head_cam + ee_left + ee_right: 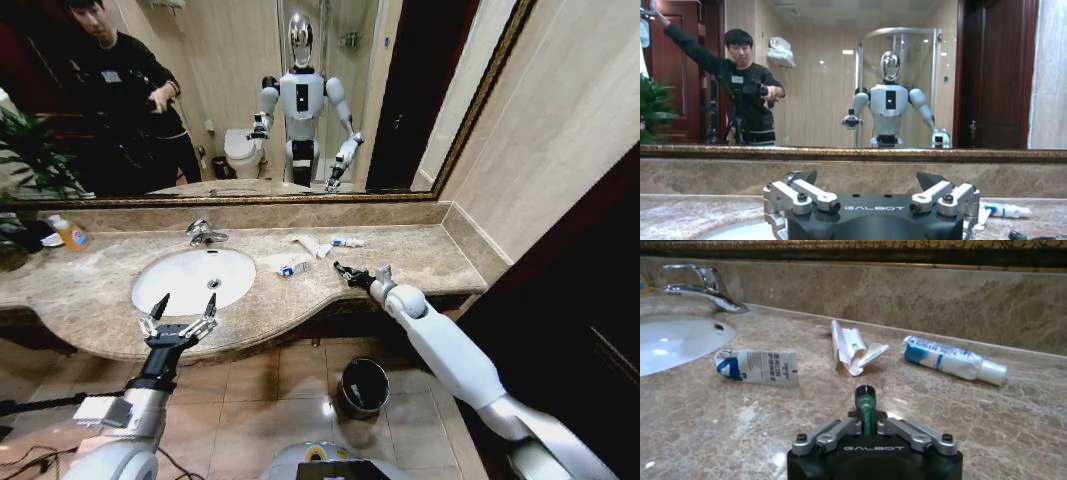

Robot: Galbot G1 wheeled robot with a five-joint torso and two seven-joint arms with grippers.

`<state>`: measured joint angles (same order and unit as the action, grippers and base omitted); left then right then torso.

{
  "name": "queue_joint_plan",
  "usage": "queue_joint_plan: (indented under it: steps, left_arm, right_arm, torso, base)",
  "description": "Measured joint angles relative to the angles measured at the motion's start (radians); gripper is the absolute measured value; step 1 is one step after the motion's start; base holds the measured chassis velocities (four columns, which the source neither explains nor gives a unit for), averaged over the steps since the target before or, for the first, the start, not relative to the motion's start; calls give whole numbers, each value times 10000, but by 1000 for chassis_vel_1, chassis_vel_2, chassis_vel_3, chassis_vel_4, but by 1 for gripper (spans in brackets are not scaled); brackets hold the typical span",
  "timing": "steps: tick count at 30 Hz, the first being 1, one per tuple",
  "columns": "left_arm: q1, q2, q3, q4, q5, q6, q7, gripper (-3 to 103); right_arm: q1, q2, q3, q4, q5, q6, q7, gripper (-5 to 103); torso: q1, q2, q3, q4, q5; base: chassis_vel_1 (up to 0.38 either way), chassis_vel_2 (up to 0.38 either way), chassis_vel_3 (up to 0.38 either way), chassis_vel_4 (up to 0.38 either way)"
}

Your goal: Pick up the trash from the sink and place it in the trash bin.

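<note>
Nearest to the robot, on the floor below the desk edge, stands the trash bin (362,386), dark and round with a shiny rim, a little to the right of the middle. Above it, on the left, the left gripper (181,318) hovers at the near rim of the sink (150,283) with its fingers (800,191) spread wide and nothing between them.

On the right, the right gripper (865,412) is low over the desk (430,255), and its fingers are closed narrowly on a thin green tube (865,401), which points forward out of them. It looks like one piece of the trash, but its near end is hidden by the gripper, so I cannot tell how long it is.

A little farther lie the other pieces. A flat white tube with blue marks (759,367) lies just beside the right rim of the basin. Farther and more to the right there is a crumpled white wrapper (852,350), and then a white and blue tube (950,360) near the back wall. The chrome faucet (203,233) stands behind the basin.

These things seem light and soft. I judge the tubes will bend and may slip, so the best hold is across the middle of the body. The wrapper will crush easily; a pinch on its thick folded part looks safest.
</note>
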<state>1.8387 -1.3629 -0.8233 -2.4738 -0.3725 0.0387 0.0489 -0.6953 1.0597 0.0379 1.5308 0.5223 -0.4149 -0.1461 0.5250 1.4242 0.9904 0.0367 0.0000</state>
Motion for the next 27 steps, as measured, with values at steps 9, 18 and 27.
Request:
queue_joint_plan:
  steps: [9, 18, 27]
  left_arm:
    - [0, 0, 0, 0, 0, 0, 0, 100]
    - [0, 0, 0, 0, 0, 0, 0, 100]
    - [0, 0, -1, 0, 0, 0, 0, 100]
  right_arm:
    - [-450, -199, 499, 941, 184, 351, 286, 3]
    - [-2215, -841, 1919, 2332, 348, 771, -69, 3]
    - [-4615, -1117, 3664, 3962, 214, 1773, -981, 3]
  torso:
    - [0, 0, 1, 2, 1]
    - [0, 0, 0, 0, 2]
    - [-1, 3, -1, 0, 0]
  base:
    - [0, 0, 0, 0]
    - [0, 0, 0, 0]
    - [0, 0, 0, 0]
